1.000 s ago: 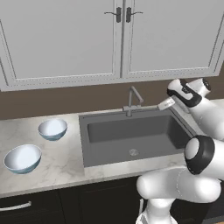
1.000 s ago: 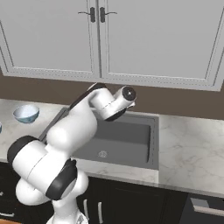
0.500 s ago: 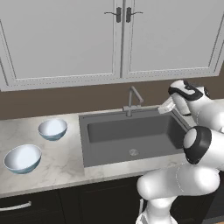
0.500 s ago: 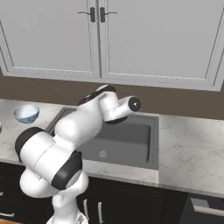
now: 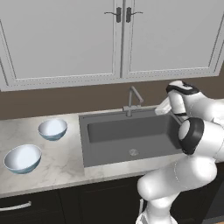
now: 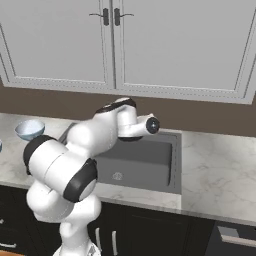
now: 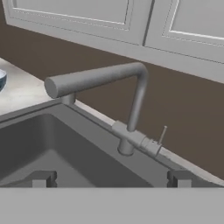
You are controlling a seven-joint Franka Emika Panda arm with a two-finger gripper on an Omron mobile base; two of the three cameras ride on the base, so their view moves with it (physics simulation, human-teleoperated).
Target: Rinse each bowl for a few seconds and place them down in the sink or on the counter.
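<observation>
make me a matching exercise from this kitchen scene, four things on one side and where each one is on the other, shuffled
Things:
1. larger bowl
2. smaller bowl
3. faucet
4. drain

Places:
a. at the sink's back edge
b. in the basin floor
c. on the counter, near its front edge
d. on the counter, farther back, left of the sink

Pairs: 1-c, 2-d, 3-a, 4-b

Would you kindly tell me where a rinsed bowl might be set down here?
The dark grey rectangular sink holds nothing but its drain. The marble-patterned counter right of it is bare. Left of the sink, two pale blue bowls crowd the counter.
</observation>
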